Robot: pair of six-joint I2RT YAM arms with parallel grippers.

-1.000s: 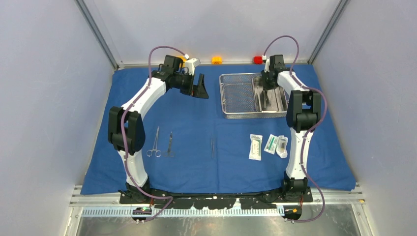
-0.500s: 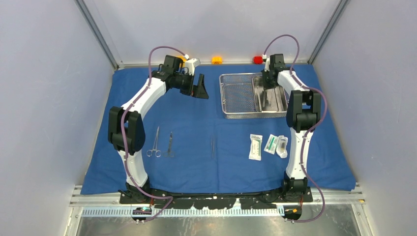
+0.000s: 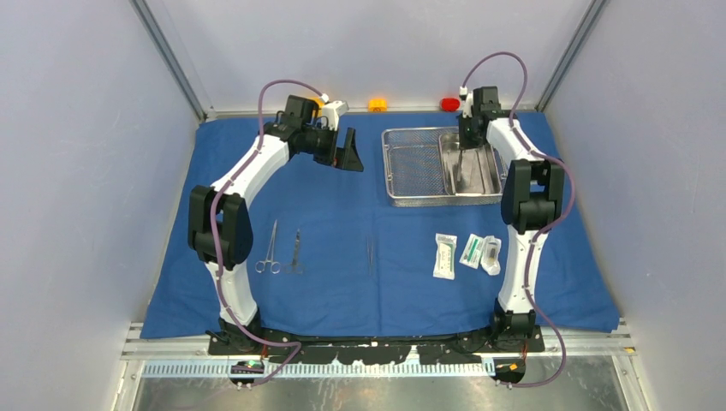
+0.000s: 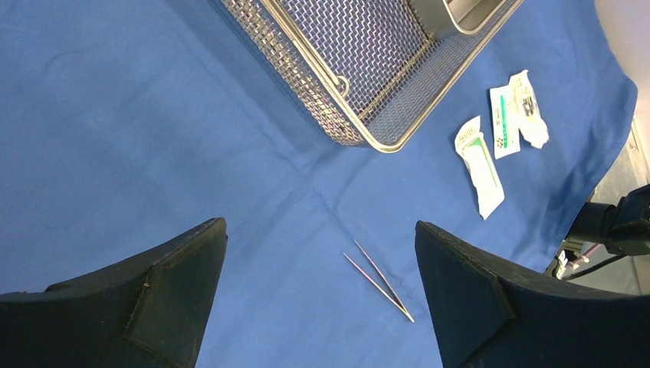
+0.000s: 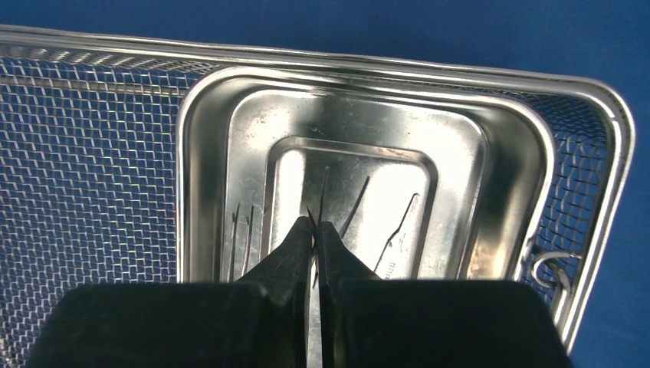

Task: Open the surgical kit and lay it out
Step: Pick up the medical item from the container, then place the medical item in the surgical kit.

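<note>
A red block (image 3: 449, 104) lies just beyond the right fingers (image 3: 463, 147); one orange block (image 3: 377, 104) sits beyond the left fingers (image 3: 351, 158), to their right; another orange block (image 3: 318, 101) peeks out behind them.

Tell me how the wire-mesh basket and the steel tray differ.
The wire-mesh basket is see-through woven mesh; the steel tray is solid, shiny sheet metal. The basket is larger and lies on the blue cloth; the tray is smaller and sits inside the basket's right end. The right gripper hangs shut over the tray, not over the basket's bare mesh. Both are silver rectangles with rounded corners.
</note>
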